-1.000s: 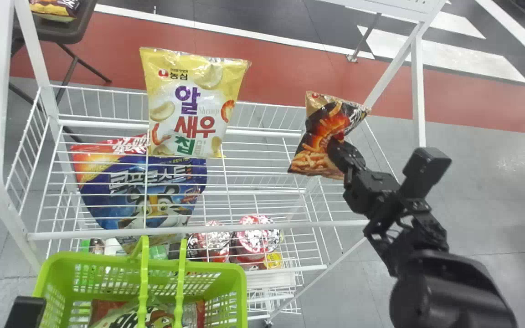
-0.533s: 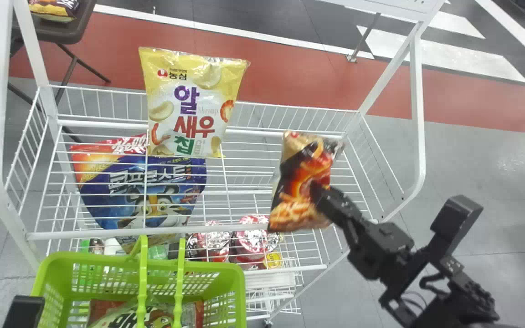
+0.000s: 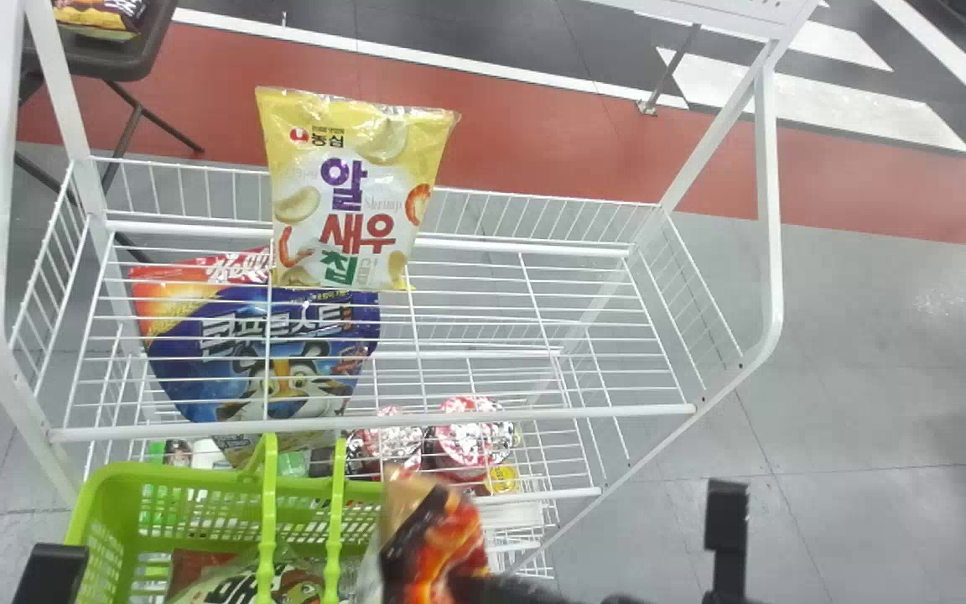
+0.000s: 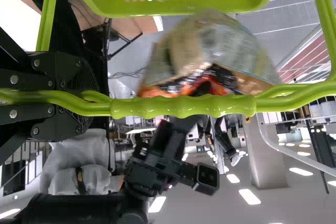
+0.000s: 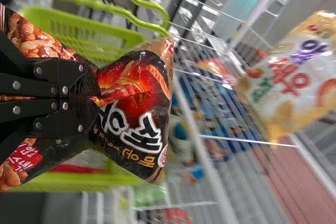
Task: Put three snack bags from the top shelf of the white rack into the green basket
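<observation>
Glossy bag (image 3: 441,541) has swung to the slotted basket (image 3: 198,477).

"What colours is the dark snack bag (image 5: 134,82)?"
"Black, with a fiery red-and-orange picture, white lettering and a tan edge."
"And the pale snack bag (image 3: 382,151)?"
"Yellow on top, white across the middle; purple, red and green lettering."
"Elsewhere?"
"A blue bag (image 3: 324,335) with a red-and-yellow corner, a white rack (image 3: 491,416), a lime-green basket (image 3: 198,478) patterned with slots, a grey floor (image 3: 869,352) banded red."
</observation>
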Controlling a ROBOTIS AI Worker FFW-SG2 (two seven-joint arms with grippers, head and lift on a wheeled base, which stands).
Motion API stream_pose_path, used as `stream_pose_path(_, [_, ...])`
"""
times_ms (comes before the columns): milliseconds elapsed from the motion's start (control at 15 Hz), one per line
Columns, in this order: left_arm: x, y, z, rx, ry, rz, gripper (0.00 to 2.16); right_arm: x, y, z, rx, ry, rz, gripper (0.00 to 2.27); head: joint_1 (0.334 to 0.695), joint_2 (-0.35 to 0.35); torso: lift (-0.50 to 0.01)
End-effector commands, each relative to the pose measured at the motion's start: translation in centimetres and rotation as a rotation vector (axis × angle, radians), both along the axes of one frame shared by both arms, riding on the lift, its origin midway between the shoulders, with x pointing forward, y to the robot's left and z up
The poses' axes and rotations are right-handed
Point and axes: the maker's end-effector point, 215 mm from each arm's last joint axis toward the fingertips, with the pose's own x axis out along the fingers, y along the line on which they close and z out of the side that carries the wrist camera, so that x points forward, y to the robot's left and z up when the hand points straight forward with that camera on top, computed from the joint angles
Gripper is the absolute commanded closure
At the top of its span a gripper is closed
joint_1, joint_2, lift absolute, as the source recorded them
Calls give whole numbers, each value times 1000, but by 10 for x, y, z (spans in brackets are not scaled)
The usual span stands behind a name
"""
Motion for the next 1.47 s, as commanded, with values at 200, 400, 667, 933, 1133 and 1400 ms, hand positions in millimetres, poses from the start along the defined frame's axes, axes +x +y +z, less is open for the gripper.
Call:
stream_pose_path(200, [-2,-2,1,-7,0,-5,2152,-14,32,-48,16,49,28,2189,695,-350,0])
stream_pose_path(400, [-5,-4,2,-11,0,-9,2152,44,7,-49,-145,-181,-54,2189,695,-350,0])
stream_pose_path(667, [-7,-1,1,-10,5,-5,2152,51,22,-59,-199,-248,-14,2189,695,-350,0])
stream_pose_path(933, [-5,-1,1,-10,0,-3,2152,2,57,-71,-141,-142,110,2189,695,-350,0])
stream_pose_path(1133, [-5,-2,3,-14,-3,-5,2152,-1,52,-73,-140,-121,103,1612,695,-350,0])
stream_pose_path(1400, [-5,-1,2,-12,-1,-5,2148,12,36,-53,-139,-159,59,-2,695,-350,0])
